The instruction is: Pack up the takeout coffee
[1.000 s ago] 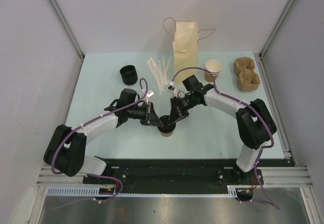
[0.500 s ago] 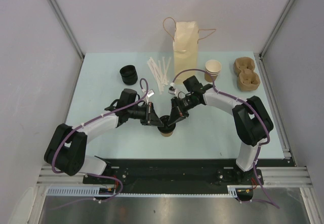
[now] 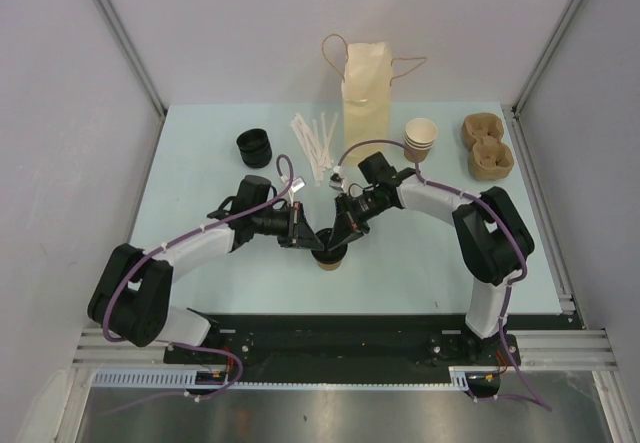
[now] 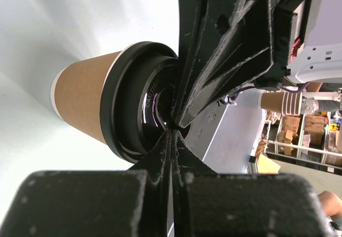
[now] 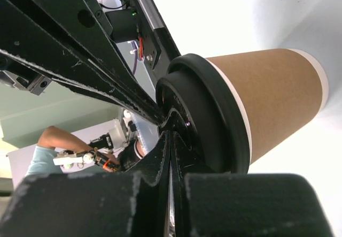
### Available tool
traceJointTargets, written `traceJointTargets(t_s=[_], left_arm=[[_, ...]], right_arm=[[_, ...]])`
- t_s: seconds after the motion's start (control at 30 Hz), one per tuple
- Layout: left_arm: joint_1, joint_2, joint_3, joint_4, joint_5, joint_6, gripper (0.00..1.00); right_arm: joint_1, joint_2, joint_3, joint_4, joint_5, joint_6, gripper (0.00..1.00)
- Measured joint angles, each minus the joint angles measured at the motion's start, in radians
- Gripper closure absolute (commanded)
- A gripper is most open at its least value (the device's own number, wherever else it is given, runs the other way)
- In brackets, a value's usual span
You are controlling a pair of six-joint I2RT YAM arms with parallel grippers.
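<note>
Your right gripper now brings its jaws fully together like the left gripper, both tips on the round black plastic lid of the small tan kraft-paper cup at mid-frame, so you are probably still seating the lid, with bagging yet to come.

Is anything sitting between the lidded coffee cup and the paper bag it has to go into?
Only the right gripper itself, shut with its tips at the lid of the takeout coffee, lies along the line to the paper bag. The white sticks lie left of that line.
</note>
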Motion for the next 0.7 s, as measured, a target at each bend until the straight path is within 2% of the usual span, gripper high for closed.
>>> traceJointTargets(t_s=[0.7], left_arm=[[0.006,0.055,0.014,0.020,0.055,-0.005,1.00]], right_arm=[[-0.015,0.072,0.005,0.030,-0.112,0.039,1.00]])
